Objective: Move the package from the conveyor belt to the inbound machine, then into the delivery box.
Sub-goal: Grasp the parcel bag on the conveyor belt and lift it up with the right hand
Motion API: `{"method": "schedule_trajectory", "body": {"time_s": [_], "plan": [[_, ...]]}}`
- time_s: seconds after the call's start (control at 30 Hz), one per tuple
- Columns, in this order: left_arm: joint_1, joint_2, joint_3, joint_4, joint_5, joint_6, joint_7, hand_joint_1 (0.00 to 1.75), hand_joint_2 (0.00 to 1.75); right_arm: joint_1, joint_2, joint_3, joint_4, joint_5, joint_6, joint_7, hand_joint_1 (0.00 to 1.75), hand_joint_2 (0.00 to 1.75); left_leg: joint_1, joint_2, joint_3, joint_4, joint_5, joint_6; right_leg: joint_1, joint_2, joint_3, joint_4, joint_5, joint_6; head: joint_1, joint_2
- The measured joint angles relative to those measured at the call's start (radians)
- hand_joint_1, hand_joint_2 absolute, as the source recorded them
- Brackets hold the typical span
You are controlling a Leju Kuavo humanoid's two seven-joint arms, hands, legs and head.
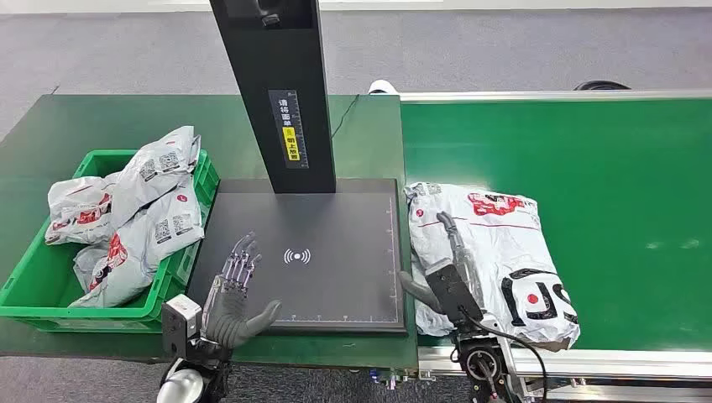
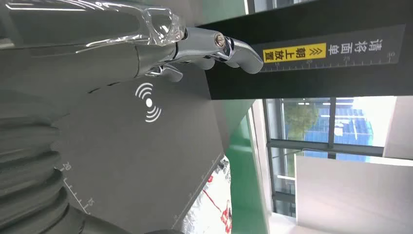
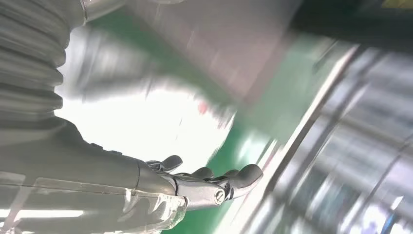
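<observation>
**One package on the belt, both robot hands holding nothing**

One grey-white package (image 1: 491, 252) with red and black print lay flat on the green conveyor belt (image 1: 604, 185), at the belt's left end, just beside the right edge of the black inbound machine platform (image 1: 336, 227). A corner of it was also visible past the platform edge in the left wrist view (image 2: 214, 204).

The right robot hand (image 1: 449, 269) was over the left part of the package, fingers extended along it and apart, thumb out to the side. Head view could not settle whether the fingers were touching the wrapper; nothing was gripped. The right wrist view was motion-blurred; it showed the fingers (image 3: 229, 178) only slightly curled, with nothing between them.

The left robot hand (image 1: 237, 290) was over the near left part of the platform, fingers spread and pointing past the left side of the wireless symbol (image 1: 297, 256), thumb out to the right, holding nothing. In the left wrist view its fingers (image 2: 214, 46) reached toward the machine's black upright column (image 1: 277, 92), which carried a label with a yellow strip (image 1: 290, 133).

The green delivery box (image 1: 34, 294) stood on the dark green surface (image 1: 50, 126) left of the platform, holding several similar packages (image 1: 134, 218), some rising above its rim
</observation>
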Motion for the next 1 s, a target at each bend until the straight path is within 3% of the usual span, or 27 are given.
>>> {"method": "schedule_trajectory", "body": {"time_s": [0.4, 0.57, 0.8, 1.0], "plan": [[0.003, 0.001, 0.012, -0.002, -0.001, -0.003, 0.006, 0.00, 1.75, -0.070, -0.061, -0.094, 0.069, 0.139, -0.088, 0.092, 0.00, 1.75, 0.000, 0.000, 0.000, 0.000, 0.000, 0.000, 0.000, 0.000, 0.000, 0.000, 0.000, 0.000, 0.000, 0.000], [0.001, 0.003, 0.022, -0.002, 0.000, -0.003, 0.009, 0.00, 1.75, -0.086, -0.079, -0.157, 0.124, 0.144, -0.049, 0.143, 0.00, 1.75, 0.000, 0.000, 0.000, 0.000, 0.000, 0.000, 0.000, 0.000, 0.000, 0.000, 0.000, 0.000, 0.000, 0.000], [-0.011, 0.003, 0.025, -0.001, -0.013, 0.000, 0.032, 0.00, 1.75, -0.082, -0.090, -0.182, 0.182, 0.230, 0.065, 0.309, 0.00, 1.75, 0.000, 0.000, 0.000, 0.000, 0.000, 0.000, 0.000, 0.000, 0.000, 0.000, 0.000, 0.000, 0.000, 0.000], [-0.015, 0.003, 0.026, 0.001, -0.015, 0.000, 0.035, 0.00, 1.75, -0.080, -0.095, -0.183, 0.207, 0.243, 0.074, 0.324, 0.00, 1.75, 0.000, 0.000, 0.000, 0.000, 0.000, 0.000, 0.000, 0.000, 0.000, 0.000, 0.000, 0.000, 0.000, 0.000]]}}
